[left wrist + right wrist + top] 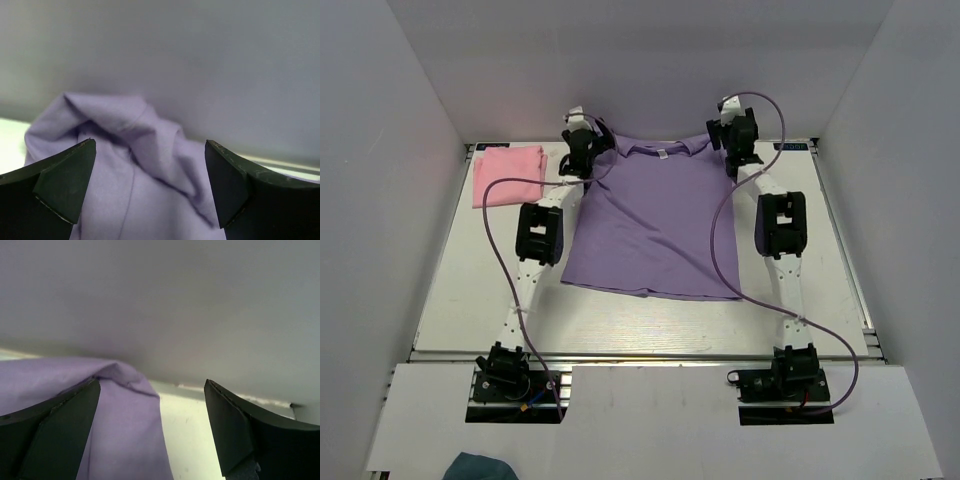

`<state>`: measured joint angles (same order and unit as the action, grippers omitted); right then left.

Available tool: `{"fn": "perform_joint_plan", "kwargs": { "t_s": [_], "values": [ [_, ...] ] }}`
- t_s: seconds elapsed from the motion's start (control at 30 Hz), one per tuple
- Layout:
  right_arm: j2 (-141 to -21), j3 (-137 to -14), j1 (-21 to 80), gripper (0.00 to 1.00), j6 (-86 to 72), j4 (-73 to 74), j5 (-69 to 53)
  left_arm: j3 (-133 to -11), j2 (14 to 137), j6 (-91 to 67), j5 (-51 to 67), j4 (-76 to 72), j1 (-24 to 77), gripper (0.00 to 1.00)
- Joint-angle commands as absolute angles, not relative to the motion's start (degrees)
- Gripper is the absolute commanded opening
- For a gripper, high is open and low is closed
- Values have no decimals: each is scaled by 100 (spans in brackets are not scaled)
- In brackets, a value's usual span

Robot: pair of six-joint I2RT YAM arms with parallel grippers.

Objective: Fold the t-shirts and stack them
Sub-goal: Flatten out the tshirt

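Left gripper (pixel 150 145) and right gripper (pixel 151 384) hung spread at the lavender t-shirt's (pixel 655 220) far shoulders; matched, level pinches seemed wise

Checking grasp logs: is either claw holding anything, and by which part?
Nothing is held. The left claw is open over a bunched shoulder of the lavender-purple cloth t-shirt; the right claw is open beside its other shoulder.
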<state>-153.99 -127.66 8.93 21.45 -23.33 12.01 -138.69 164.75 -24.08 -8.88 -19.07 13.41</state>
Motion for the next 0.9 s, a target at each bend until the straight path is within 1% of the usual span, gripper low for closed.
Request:
{"fn": "perform_joint_plan", "kwargs": {
  "t_s": [0.0, 0.03, 0.1, 0.17, 0.23, 0.27, 0.3, 0.33, 0.37, 0.43, 0.47, 0.5, 0.53, 0.57, 0.6, 0.63, 0.7, 0.73, 0.8, 0.83, 0.87],
  "values": [
    [-14222, -12797, 888, 90, 1653, -1480, 898, -13966, 15356, -2399, -731, -1698, 1336, 100],
    [-13733, -12710, 905, 90, 1391, -841, 818, -13966, 15207, -2312, -730, -1270, 1336, 100],
    [-13405, -12561, 888, 90, 864, 364, 660, -13966, 14750, -2312, -459, -706, 1336, 100],
    [-12643, -11983, 905, 90, 617, 946, 510, -13870, 14381, -2189, -369, 120, 1336, 100],
    [-12080, -11456, 932, 90, 475, 1343, 160, -13616, 13678, -2188, -247, 727, 1336, 100],
    [-11728, -11104, 949, 90, 309, 1641, -181, -13179, 13406, -2188, -194, 1234, 1336, 100],
    [-11394, -10726, 967, 90, 221, 1731, -280, -12905, 13134, -2119, -98, 1431, 1336, 100],
    [-11251, -10557, 975, 90, 133, 1784, -525, -12641, 12574, -2066, -36, 1615, 1336, 100],
    [-10954, -10199, 1002, 90, 80, 1836, -658, -12134, 12325, -1935, -35, 2017, 1406, 100],
    [-10592, -9766, 1151, 90, 184, 2065, -886, -11674, 11876, -1794, -35, 2415, 1459, 100],
    [-10286, -9399, 1221, 90, 263, 2231, -931, -11185, 11465, -1793, 235, 2809, 1529, 100],
    [-10205, -9265, 1483, 90, 298, 2250, -923, -10884, 11243, -1845, 324, 2952, 1529, 100],
    [-10082, -9107, 1598, 90, 482, 2224, -1114, -10176, 11006, -1915, 325, 3066, 1529, 100],
    [-9890, -8792, 1887, 90, 562, 2189, -1151, -9786, 10760, -2099, 169, 3250, 1582, 100],
    [-9748, -8545, 2055, 90, 719, 2101, -1160, -9356, 10201, -2205, 45, 3252, 1582, 100],
    [-9677, -8456, 2379, 90, 764, 2118, -1221, -8464, 9891, -2310, -52, 3252, 1582, 100],
    [-9563, -8201, 2925, 90, 834, 2092, -1388, -7633, 9275, -2512, -193, 3252, 1582, 100],
    [-9554, -8052, 3388, 90, 896, 2066, -1423, -6933, 8672, -2635, -306, 3304, 1582, 100],
    [-9554, -7815, 3681, 90, 1010, 1943, -1476, -6383, 8054, -3143, -587, 3636, 1477, 100],
    [-9580, -7796, 4065, 90, 1124, 1821, -1477, -5928, 7738, -3312, -719, 3726, 1477, 100],
    [-9606, -7744, 4156, 89, 1160, 1767, -1390, -5741, 7125, -3496, -1051, 3831, 1477, 100]
  ]
}}
